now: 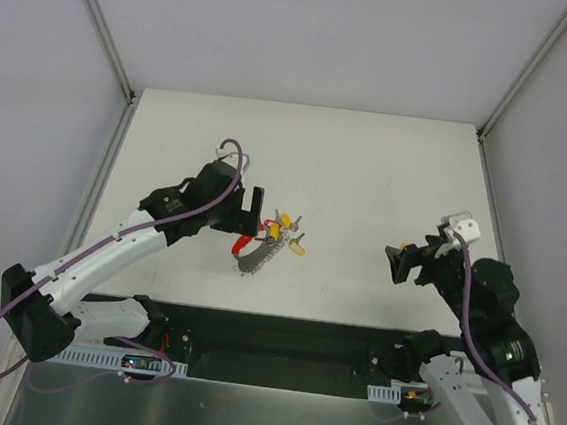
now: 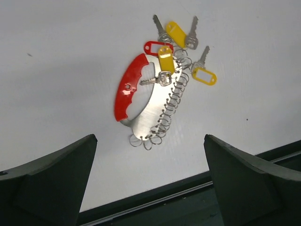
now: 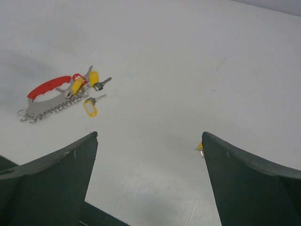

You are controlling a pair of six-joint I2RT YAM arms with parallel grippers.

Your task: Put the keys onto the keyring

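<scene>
No text, brand, number or sign readable in any view. Yellow tags (image 2: 176, 33) on keys (image 2: 192, 32), upper centre of left wrist view: label windows show no legible writing. Red tag (image 2: 157, 47) just beside them: same. Red band (image 2: 130, 89) on keyring (image 2: 150, 113): markings not legible. Other views too small to tell.
</scene>
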